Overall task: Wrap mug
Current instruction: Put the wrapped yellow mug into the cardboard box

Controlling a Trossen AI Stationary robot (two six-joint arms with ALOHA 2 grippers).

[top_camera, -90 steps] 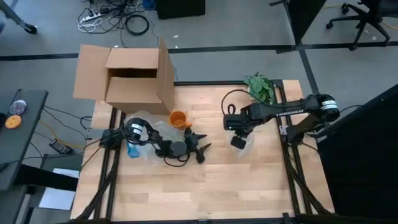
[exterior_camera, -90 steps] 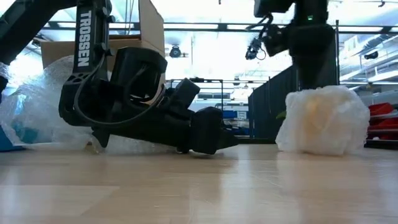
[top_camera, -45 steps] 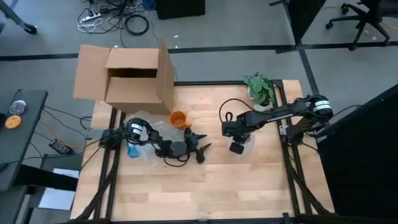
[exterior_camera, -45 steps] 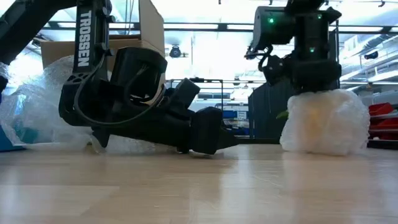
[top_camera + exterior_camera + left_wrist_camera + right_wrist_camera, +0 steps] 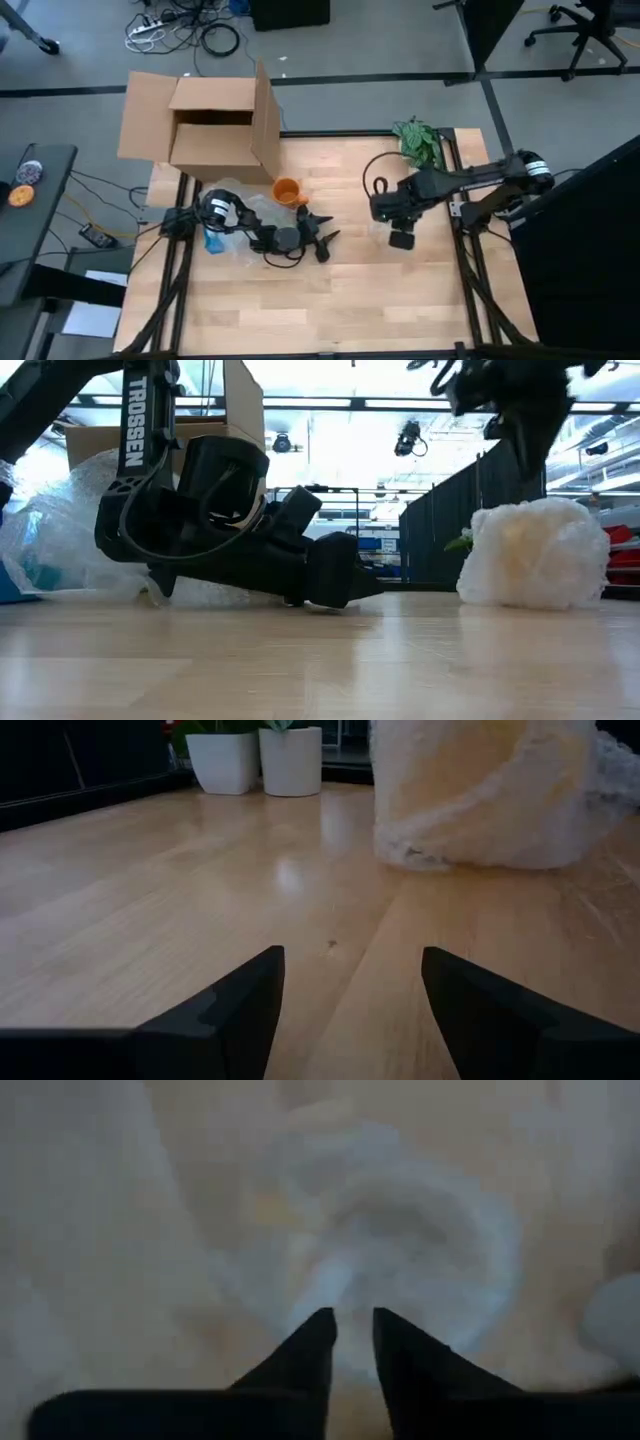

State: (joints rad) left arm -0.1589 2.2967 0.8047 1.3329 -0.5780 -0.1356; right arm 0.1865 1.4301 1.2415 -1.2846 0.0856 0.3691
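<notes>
Item 1, wrapped mug (image 5: 535, 555): a mug bundled in bubble wrap, standing on the worktop (image 5: 330, 290) at about 3 o'clock from centre, directly beneath the right arm's head. The film is seen as a rounded, crinkled, milky lump with a yellowish core. It is judged light, soft and springy outside, hard and breakable inside; the film is likely slippery and apt to unfold if released loosely. Hold is best taken across the bundle's middle, where loose ends would be pinned, with moderate squeeze.

Item 2, right gripper (image 5: 352, 1335): raised just above the bundle, pointed down at it, not touching. The jaws are nearly closed, a narrow gap between the tips, nothing held.

Item 3, left gripper (image 5: 345, 995): laid low on the worktop at about 9 o'clock from centre, aimed toward the bundle, well apart from it. The jaws are spread wide, empty.

Item 4, loose bubble wrap (image 5: 240, 215): heaped at 9 o'clock beside the left arm.

Item 5, orange cup (image 5: 286, 190): at 11 o'clock.

Item 6, cardboard box (image 5: 205, 125): open, off the 11 o'clock corner.

Item 7, potted plant (image 5: 417, 140): at 1 o'clock.
</notes>
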